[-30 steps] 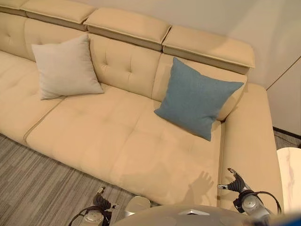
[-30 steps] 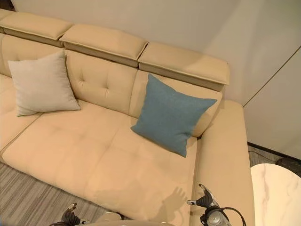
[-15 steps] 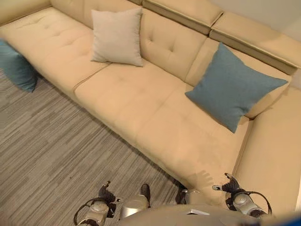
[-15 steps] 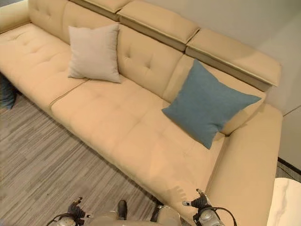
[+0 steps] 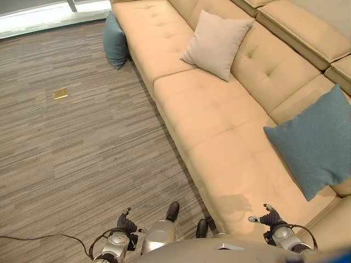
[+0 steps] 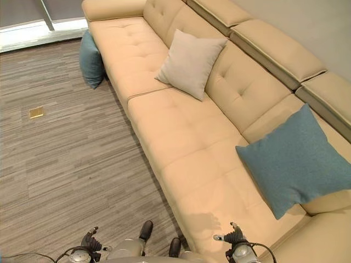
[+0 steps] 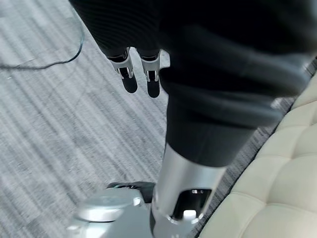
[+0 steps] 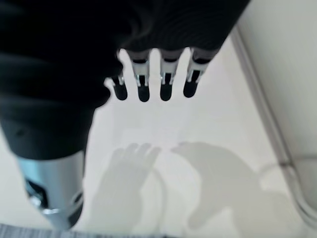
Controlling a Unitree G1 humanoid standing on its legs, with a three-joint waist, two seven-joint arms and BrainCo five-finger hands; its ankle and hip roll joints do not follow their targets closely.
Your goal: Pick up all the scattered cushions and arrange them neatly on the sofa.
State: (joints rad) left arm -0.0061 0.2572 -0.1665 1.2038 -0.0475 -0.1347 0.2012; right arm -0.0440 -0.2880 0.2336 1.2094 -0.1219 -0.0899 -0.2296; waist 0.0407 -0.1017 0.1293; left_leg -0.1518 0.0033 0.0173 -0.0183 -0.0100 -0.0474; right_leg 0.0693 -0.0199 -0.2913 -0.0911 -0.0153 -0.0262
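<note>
Cream leather: the sofa (image 5: 219, 118) is long and tufted, running from the far left corner of the room down to the near right, with separate headrest blocks along its back.
Beige cushion: the beige cushion (image 6: 190, 62) stands tilted on the seat, leaning against the backrest, toward the far half of the sofa.
Blue cushion: the blue cushion (image 6: 296, 159) sits on the seat near the right end, propped against the backrest, one corner pointing down toward the seat's front.
Floor cushion: a second blue one, the floor cushion (image 5: 115, 46), rests on the floor upright against the sofa's front side, near its far end; it touches the sofa base.
Spacing: beige and blue cushions are well apart, with bare seat between them; the floor cushion is well apart from both.
Floor: the floor (image 5: 71, 148) is grey striped carpet, with a small brass plate (image 5: 61, 93) set into it, left of the sofa.
Left hand: the left hand (image 5: 126, 222) hangs high over the floor, just beside the sofa's front edge; in its wrist view the fingers (image 7: 130, 79) look straight and hold nothing, though only part of the hand shows there.
Right hand: the right hand (image 5: 267, 217) hangs above the near end of the seat; its fingers (image 8: 143, 87) point straight out, relaxed, grasping nothing, clear of the leather.
</note>
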